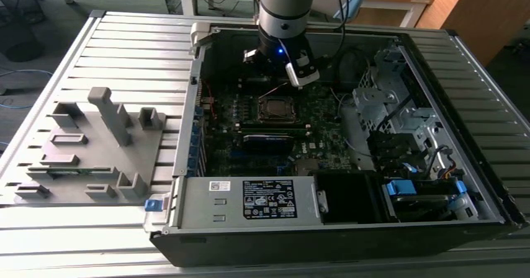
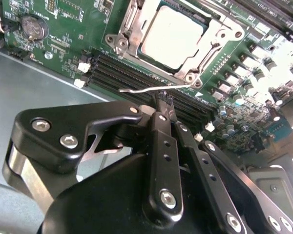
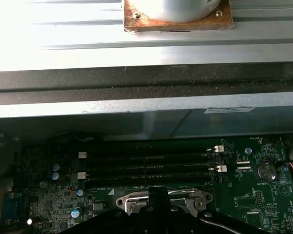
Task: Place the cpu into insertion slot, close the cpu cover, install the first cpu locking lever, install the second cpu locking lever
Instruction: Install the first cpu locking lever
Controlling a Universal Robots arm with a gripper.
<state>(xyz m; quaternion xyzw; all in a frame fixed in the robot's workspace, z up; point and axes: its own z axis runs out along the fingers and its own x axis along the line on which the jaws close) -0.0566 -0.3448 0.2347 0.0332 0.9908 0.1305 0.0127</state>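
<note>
Hovering low inside the open black metal computer case (image 1: 331, 247), with the black metal claw (image 2: 162, 101) pinched together, tips touching or just beside the thin bent silver wire locking lever (image 2: 146, 89); cannot tell which. Finds the small flat square grey-topped cpu (image 2: 173, 35) seated in the silver-rimmed square insertion slot (image 1: 262, 109), at six o'clock of the claw in the exterior view, beneath the thin silver frame-shaped cpu cover (image 2: 207, 54), apparently lowered. Judging by looks: stiff, springy, slippery wire, best pressed near its free end, clear of the fragile chip.
</note>
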